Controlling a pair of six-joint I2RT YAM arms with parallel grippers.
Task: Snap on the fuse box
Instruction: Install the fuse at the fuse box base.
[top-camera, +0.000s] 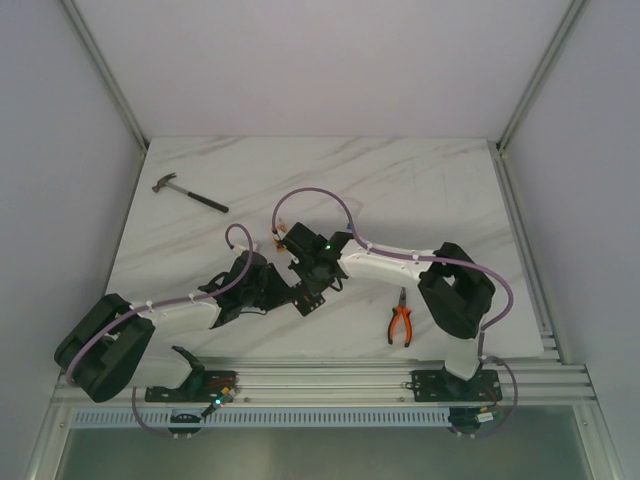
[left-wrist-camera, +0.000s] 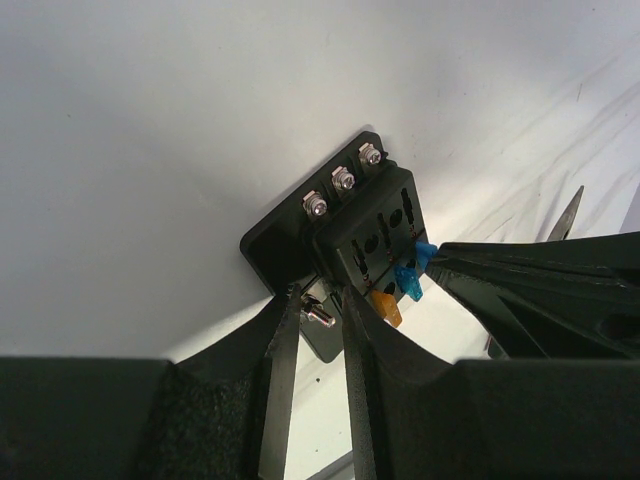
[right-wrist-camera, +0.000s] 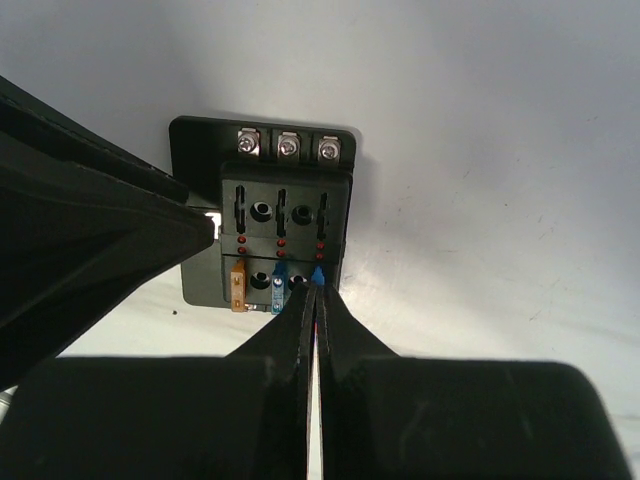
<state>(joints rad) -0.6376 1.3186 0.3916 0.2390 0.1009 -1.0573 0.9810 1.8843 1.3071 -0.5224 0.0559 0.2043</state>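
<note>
The fuse box (right-wrist-camera: 283, 225) is a small black box with three screws on top, lying on the white table. It also shows in the left wrist view (left-wrist-camera: 365, 225), and is mostly hidden under the grippers in the top view (top-camera: 311, 299). An orange fuse (right-wrist-camera: 238, 287) and a blue fuse (right-wrist-camera: 279, 285) sit in its near row. My right gripper (right-wrist-camera: 317, 288) is shut on another blue fuse (right-wrist-camera: 319, 274) at the rightmost slot. My left gripper (left-wrist-camera: 318, 300) has its jaws closed narrowly around the box's side terminal screw (left-wrist-camera: 318, 314).
Orange-handled pliers (top-camera: 401, 324) lie on the table to the right of the grippers. A hammer (top-camera: 188, 193) lies at the far left. The table is white marble (top-camera: 420, 190) with walls on three sides.
</note>
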